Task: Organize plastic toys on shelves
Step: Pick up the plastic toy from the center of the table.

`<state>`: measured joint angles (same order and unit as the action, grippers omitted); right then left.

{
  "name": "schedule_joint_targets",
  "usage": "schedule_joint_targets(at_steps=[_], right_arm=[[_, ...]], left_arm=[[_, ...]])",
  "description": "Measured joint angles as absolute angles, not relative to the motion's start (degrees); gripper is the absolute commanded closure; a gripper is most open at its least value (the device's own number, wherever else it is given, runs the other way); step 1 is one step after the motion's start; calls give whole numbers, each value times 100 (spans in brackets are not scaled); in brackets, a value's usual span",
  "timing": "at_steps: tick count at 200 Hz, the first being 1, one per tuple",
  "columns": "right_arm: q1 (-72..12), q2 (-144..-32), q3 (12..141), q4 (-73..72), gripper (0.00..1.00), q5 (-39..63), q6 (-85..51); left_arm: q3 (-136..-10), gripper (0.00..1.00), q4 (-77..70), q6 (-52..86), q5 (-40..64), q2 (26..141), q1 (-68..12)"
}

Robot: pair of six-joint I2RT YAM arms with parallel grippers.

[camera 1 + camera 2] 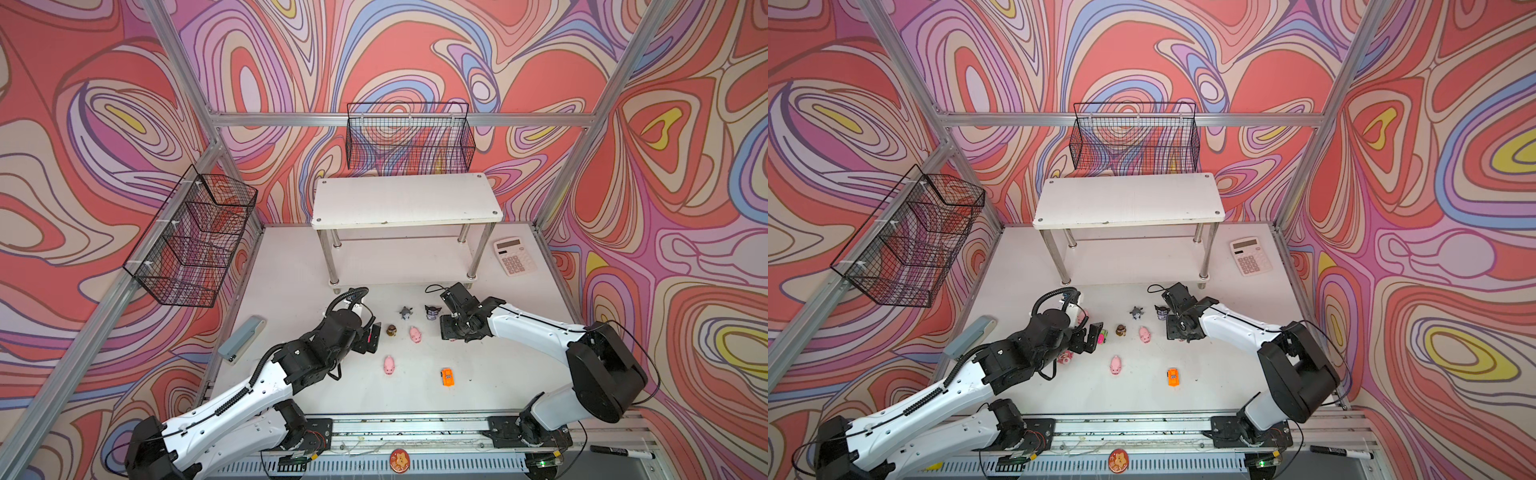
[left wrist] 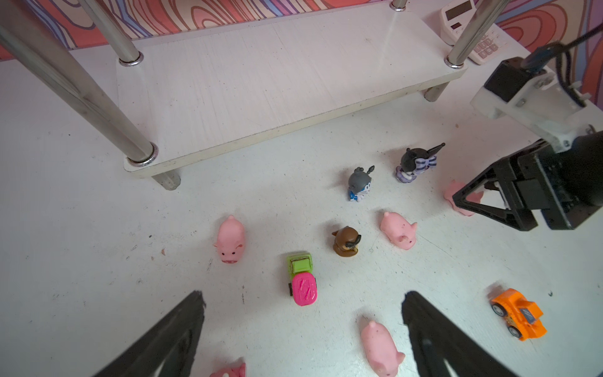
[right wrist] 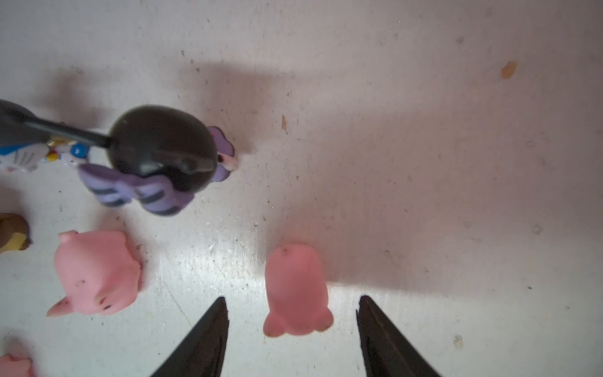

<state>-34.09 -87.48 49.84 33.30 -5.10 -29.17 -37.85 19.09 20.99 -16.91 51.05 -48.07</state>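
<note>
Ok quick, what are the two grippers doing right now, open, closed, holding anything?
Left gripper: open wide, holding nothing.
Right gripper: open, jaws either side of a pink pig, not gripping it yet.

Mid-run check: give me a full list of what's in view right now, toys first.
pigs: four, pink, on the table
orange car: one, near table front
pink-green car: one, table centre-left
figurines: three, brown, grey, dark horned; table centre
pink bear: one, half hidden, near pink-green car
shelves: one, white, two-tier, table back
calculator: one, pink-keyed, right of shelves
stapler: one, grey, table's left edge
baskets: two, black wire, on walls
left pincer: open
right pincer: open, astride a pig
</note>
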Motion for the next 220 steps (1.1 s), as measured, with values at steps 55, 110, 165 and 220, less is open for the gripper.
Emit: schedule_joint_targets(at_steps=[55, 110, 165, 220], right_arm=[[-3330, -8862, 4976, 3223, 43, -432, -2840], [-3258, -9039, 4947, 3131, 47, -333, -2805], [-3229, -9087, 4947, 3044, 53, -292, -2790], [-3225, -9161, 4947, 3044, 59, -270, -2790]], left_arm=[[-3785, 2, 1850, 2051, -1669, 5190, -4807], [-3785, 2, 1804, 1968, -1581, 5194, -4807], [-3785, 2, 1756, 1944, -1459, 5240, -4807], [-3785, 2, 1741, 1907, -1431, 5328, -4807]])
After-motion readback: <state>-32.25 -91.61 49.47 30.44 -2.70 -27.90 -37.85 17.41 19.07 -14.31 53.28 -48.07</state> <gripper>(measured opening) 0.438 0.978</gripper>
